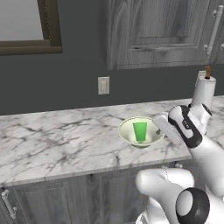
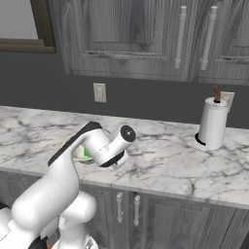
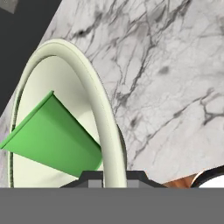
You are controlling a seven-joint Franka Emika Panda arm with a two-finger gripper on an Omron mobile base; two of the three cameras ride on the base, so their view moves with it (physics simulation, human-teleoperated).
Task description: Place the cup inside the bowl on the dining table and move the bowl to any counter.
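Observation:
The pale cream bowl (image 1: 131, 133) is low on the marble counter (image 1: 57, 140), near its front edge; I cannot tell whether it rests on the counter. The green cup (image 1: 140, 131) stands upright inside it. My gripper (image 1: 159, 128) is at the bowl's right rim, shut on it. In the hand view the bowl's rim (image 3: 105, 131) runs down between my fingertips (image 3: 89, 178), where the gripper (image 3: 114, 178) clamps it, and the cup (image 3: 52, 135) lies just inside. In the right base view my arm hides most of the bowl (image 2: 78, 154). The dining table is out of view.
A paper towel roll (image 1: 204, 94) (image 2: 213, 122) stands on the counter (image 2: 165, 155) to the right of the bowl. Dark grey wall cabinets (image 1: 157, 35) hang above. An outlet (image 1: 103, 85) sits on the dark wall behind. Bare marble stretches to the left.

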